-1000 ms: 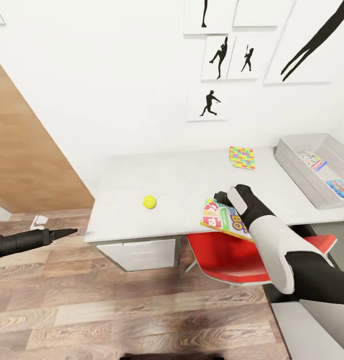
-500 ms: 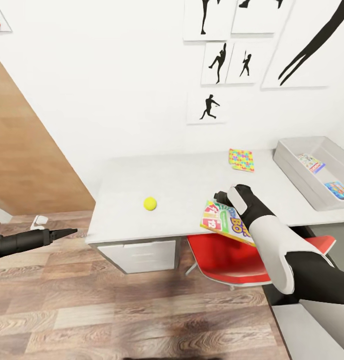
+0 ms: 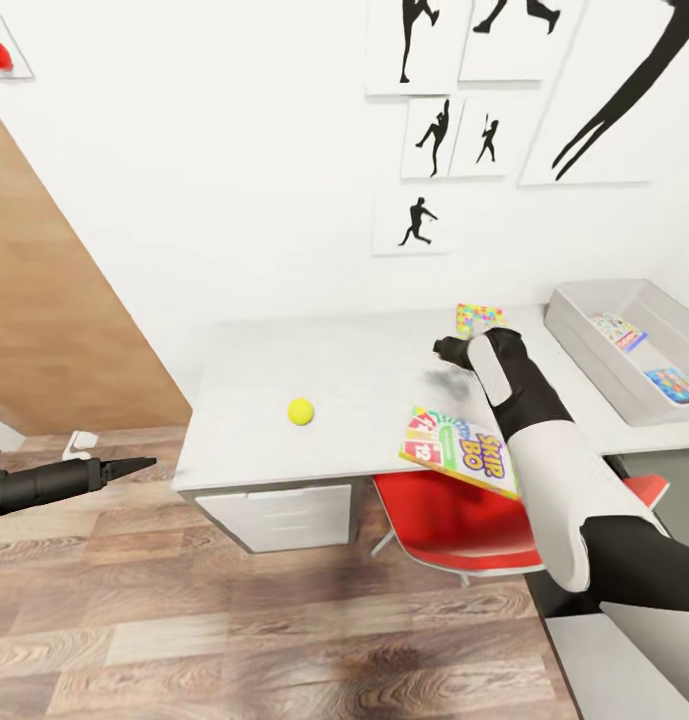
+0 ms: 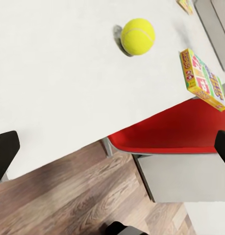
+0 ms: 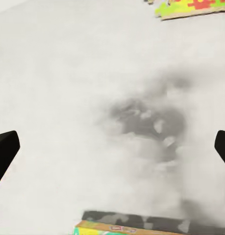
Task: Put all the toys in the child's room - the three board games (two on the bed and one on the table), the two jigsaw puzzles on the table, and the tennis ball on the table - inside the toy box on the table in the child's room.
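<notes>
The tennis ball [image 3: 300,411] [image 4: 137,36] rests on the pale table [image 3: 344,370], left of centre. A Skip-Bo board game [image 3: 459,450] [image 4: 203,81] lies flat at the table's front edge, one corner overhanging. My right gripper [image 3: 445,350] [image 5: 112,147] hovers open and empty over the tabletop behind that box, just in front of a jigsaw puzzle [image 3: 476,316] [image 5: 190,7] that my wrist partly hides. The grey toy box [image 3: 594,355] at the right holds a blue flat game [image 3: 674,383] and another flat printed item [image 3: 620,330]. My left gripper [image 3: 142,464] [image 4: 112,147] is open over the floor, left of the table.
A red chair [image 3: 454,515] is tucked under the table below the board game. White drawers [image 3: 274,515] sit under the table's left part. A wooden panel [image 3: 44,330] stands at the left, and a small white part of my left arm shows over the plank floor.
My right gripper has left the Skip-Bo box and moved back toward the puzzle; the box now lies free at the table edge. The left arm has not moved. The camera tilted slightly.
</notes>
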Motion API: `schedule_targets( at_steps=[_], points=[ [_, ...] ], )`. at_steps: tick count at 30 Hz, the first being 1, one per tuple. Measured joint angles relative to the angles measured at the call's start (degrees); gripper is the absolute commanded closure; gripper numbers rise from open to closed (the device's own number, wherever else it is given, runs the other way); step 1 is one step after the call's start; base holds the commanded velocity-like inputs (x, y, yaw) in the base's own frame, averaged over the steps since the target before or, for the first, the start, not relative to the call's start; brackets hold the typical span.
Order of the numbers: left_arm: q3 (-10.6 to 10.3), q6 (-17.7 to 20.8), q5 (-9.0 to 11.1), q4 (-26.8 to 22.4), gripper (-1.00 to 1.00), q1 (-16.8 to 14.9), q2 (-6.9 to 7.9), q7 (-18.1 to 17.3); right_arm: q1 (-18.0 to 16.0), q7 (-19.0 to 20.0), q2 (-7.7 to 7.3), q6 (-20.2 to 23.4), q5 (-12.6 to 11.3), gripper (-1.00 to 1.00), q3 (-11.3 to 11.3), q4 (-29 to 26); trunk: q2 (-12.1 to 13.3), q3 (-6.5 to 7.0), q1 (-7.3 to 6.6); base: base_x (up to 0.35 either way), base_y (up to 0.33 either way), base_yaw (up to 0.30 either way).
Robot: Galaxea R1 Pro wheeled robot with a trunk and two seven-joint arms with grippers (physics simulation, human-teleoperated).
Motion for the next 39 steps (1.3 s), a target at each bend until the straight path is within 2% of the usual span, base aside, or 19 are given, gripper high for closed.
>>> schedule_targets(
  at_steps=[10,15,17,18,21,22,23,24,26,28,30,32,33,35,38,39],
  points=[
    [-0.1,0.0,0.0,0.0,-1.0,0.0,-0.05,0.0,1.0,0.2,-0.13,11.3,-0.9,-1.0,-0.3,-21.1,0.0,0.39,0.0,0.0,-0.243,0.0],
    [-0.1,0.1,0.0,0.0,-1.0,0.0,-0.06,0.0,7.3,0.6,-0.21,17.8,-2.5,-1.0,-0.6,-36.0,0.0,0.42,0.0,0.0,-0.294,0.0],
    [-0.1,0.2,-0.1,0.0,-1.0,0.0,-0.06,0.0,11.6,0.7,-0.45,19.4,-5.7,-1.0,-1.1,-42.7,0.0,0.42,0.0,0.0,-0.291,0.0],
    [-0.1,0.2,0.0,0.0,-1.0,0.0,-0.06,0.0,13.9,0.7,-0.63,19.8,-8.0,-1.0,-1.4,-44.4,0.0,0.42,0.0,0.0,-0.196,0.0],
    [0.0,0.3,0.0,0.0,-1.0,0.0,-0.06,0.0,20.7,1.5,-0.99,19.8,-16.8,-1.0,-2.7,-46.6,0.0,0.41,0.01,0.0,-0.09,0.0],
    [0.0,0.3,0.0,0.0,-1.0,0.0,-0.06,0.0,22.1,2.0,-1.02,19.8,-18.6,-1.0,-2.8,-46.8,0.0,0.42,0.01,0.0,-0.041,0.0],
    [0.0,0.3,0.0,0.0,-1.0,0.0,-0.05,0.0,24.7,3.4,-1.06,19.8,-21.9,-1.0,-3.0,-47.0,0.0,0.41,0.0,0.0,-0.033,0.0],
    [0.0,0.2,0.0,0.0,-1.0,0.0,-0.06,0.0,26.2,4.6,-1.08,19.8,-23.5,-1.0,-3.1,-47.1,0.0,0.42,0.01,0.0,-0.021,0.0],
    [0.0,0.3,-0.1,0.0,-1.0,0.0,-0.06,0.0,30.7,11.3,-1.11,19.8,-28.0,-1.0,-3.3,-47.3,0.0,0.42,0.01,0.0,-0.012,0.0],
    [0.0,0.3,-0.1,0.0,-1.0,0.0,-0.06,0.0,32.6,16.2,-1.12,19.8,-29.2,-1.0,-3.4,-47.3,0.0,0.42,0.01,0.0,-0.007,0.0],
    [0.0,0.2,-0.1,0.0,-1.0,0.0,-0.06,0.0,35.5,26.8,-1.13,19.7,-31.4,-1.0,-3.3,-47.4,0.0,0.42,0.0,0.0,-0.003,0.0],
    [0.0,0.2,-0.1,0.0,-1.0,0.0,-0.05,0.0,38.6,38.3,-1.14,19.8,-32.0,-1.0,-3.1,-47.4,0.0,0.42,0.01,0.0,-0.001,0.0],
    [0.0,0.3,-0.1,0.0,-1.0,0.0,-0.06,0.0,39.5,41.0,-1.12,19.8,-32.0,-1.0,-3.1,-47.4,0.0,0.42,0.01,0.0,0.0,0.0],
    [0.0,0.2,-0.1,0.0,-1.0,0.0,-0.05,0.0,43.5,50.1,-1.12,18.1,-31.9,-1.0,-3.1,-47.4,0.0,0.41,0.0,0.0,0.0,0.0],
    [0.0,0.2,0.0,0.0,-1.0,0.0,-0.05,0.0,48.7,56.9,-1.18,13.2,-31.7,-1.0,-3.2,-47.4,0.0,0.41,0.01,0.0,0.0,0.0],
    [0.0,0.2,0.0,0.0,-1.0,0.0,-0.05,0.0,51.4,59.8,-1.27,10.1,-31.5,-1.0,-3.2,-47.4,0.0,0.41,0.0,0.0,0.0,0.0]
  ],
)
